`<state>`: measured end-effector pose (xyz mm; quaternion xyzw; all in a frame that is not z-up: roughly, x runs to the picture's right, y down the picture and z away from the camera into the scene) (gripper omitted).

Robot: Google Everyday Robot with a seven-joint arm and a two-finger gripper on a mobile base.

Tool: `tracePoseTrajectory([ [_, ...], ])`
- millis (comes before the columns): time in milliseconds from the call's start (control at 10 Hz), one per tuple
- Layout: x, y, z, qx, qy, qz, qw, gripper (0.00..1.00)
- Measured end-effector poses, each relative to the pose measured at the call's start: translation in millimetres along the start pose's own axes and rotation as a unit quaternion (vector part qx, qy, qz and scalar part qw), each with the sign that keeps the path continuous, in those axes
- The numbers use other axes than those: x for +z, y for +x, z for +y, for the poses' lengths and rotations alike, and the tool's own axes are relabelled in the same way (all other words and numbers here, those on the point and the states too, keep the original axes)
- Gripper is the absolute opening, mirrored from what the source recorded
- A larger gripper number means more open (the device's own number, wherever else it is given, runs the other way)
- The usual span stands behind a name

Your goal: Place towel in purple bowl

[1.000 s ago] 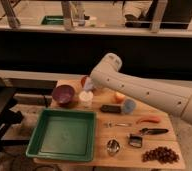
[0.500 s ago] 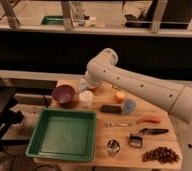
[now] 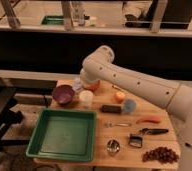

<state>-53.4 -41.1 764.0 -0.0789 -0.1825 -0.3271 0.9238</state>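
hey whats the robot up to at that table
The robot's white arm reaches over the back of the wooden table, and its gripper is hidden behind the arm's end, near a pale cloth, apparently the towel. The purple bowl sits just left of it, with no towel inside yet. The green tray sits in front.

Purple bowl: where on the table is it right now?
The purple bowl sits at the table's back left, just left of the white cup, behind the green tray; the gripper is hidden behind the arm.

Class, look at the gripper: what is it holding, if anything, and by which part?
It cannot be told. The gripper is hidden behind the arm's wrist, at the table's back edge between the purple bowl and the red-orange bowl.
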Motion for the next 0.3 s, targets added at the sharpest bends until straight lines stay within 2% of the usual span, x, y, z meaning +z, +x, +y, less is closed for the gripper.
tracePoseTrajectory([
  [300, 5.9, -5.9, -5.8, -0.008, -0.003, -0.015, 0.9998, 0.00],
])
